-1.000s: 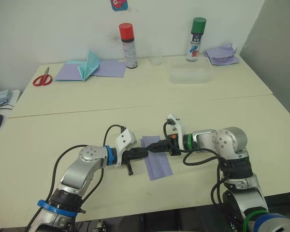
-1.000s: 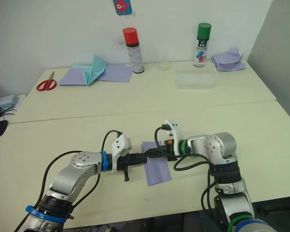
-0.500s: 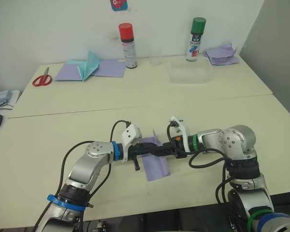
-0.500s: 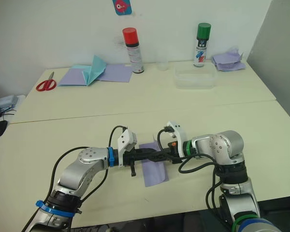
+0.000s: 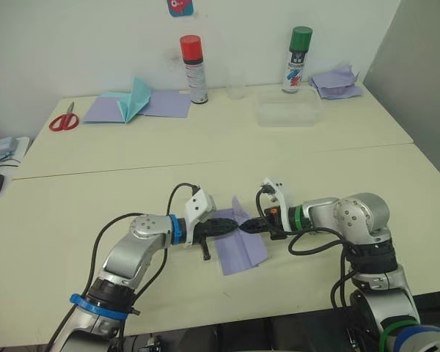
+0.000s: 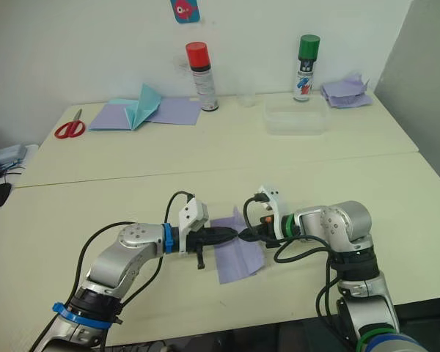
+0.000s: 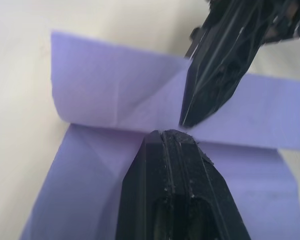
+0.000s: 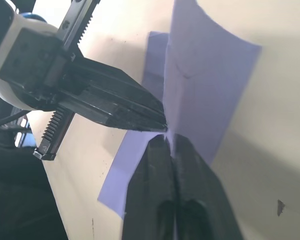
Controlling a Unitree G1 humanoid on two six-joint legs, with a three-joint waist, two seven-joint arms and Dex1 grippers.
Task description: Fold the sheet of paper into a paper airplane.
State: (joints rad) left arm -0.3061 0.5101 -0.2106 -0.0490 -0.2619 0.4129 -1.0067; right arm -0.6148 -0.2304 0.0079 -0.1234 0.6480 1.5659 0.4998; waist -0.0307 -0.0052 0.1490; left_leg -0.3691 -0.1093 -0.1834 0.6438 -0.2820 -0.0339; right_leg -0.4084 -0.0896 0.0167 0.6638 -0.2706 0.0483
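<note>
Sheet of paper (image 5: 242, 246): pale lavender, creased, lying on the near table (image 5: 51, 242) just below frame centre, one flap raised off the surface at its upper edge, the lower part flat.

Left gripper (image 5: 237, 226): reaching in from the lower left, black fingers pressed together, tip resting on the sheet at its fold line; in the left wrist view the closed fingers (image 7: 172, 170) meet the crease where the raised flap begins.

Right gripper (image 5: 248, 227): reaching in from the lower right, fingers closed, pinching the raised flap of the sheet; tip almost touching the left gripper's tip, the two pointing at each other across the sheet. In the right wrist view a thin edge of lavender paper runs between the closed fingers (image 8: 187, 165).

Seam between near and far table across mid-frame.

Far table (image 5: 205, 136), upper part of frame, left to right: red scissors (image 5: 63, 119); flat lavender sheets (image 5: 141, 106) with a teal pointed paper shape (image 5: 134, 99) standing on them; red-capped spray can (image 5: 193, 69); small clear cup (image 5: 236, 86); clear plastic tray (image 5: 288, 112); green-capped spray can (image 5: 298, 59); heap of lavender sheets (image 5: 337, 82) at upper right.
</note>
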